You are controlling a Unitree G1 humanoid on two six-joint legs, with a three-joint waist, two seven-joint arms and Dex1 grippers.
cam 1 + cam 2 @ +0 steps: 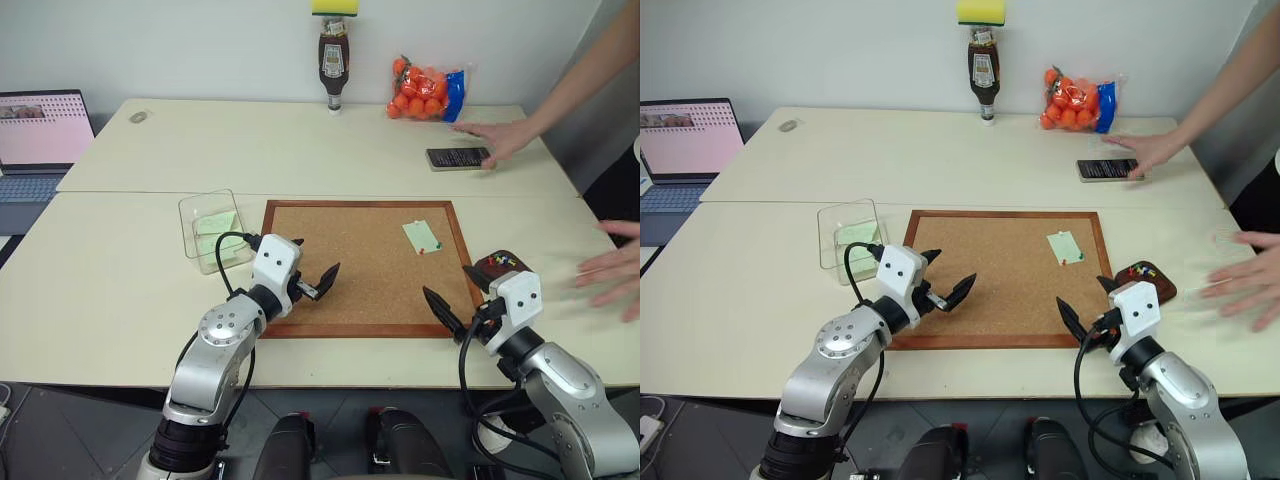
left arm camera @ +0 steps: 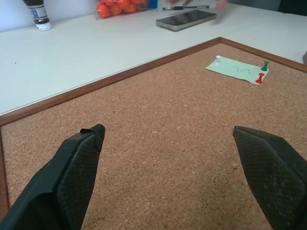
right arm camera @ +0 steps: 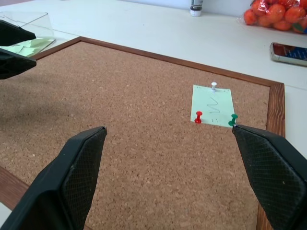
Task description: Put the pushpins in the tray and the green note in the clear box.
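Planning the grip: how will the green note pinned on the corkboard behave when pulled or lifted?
The green note looks paper-thin, so probably floppy and light. Three pushpins hold it to the corkboard; tugging now would likely tear it. Lying flat, its edge may be hard to pinch.

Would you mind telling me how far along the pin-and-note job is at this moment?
Partly done: the small dark brown tray already holds some coloured pushpins, and the clear plastic box holds pale green slips. Nothing is in hand; the left gripper and right gripper hover open over the wood-framed corkboard. Left: the pale green note, pinned by white, red and green pushpins.
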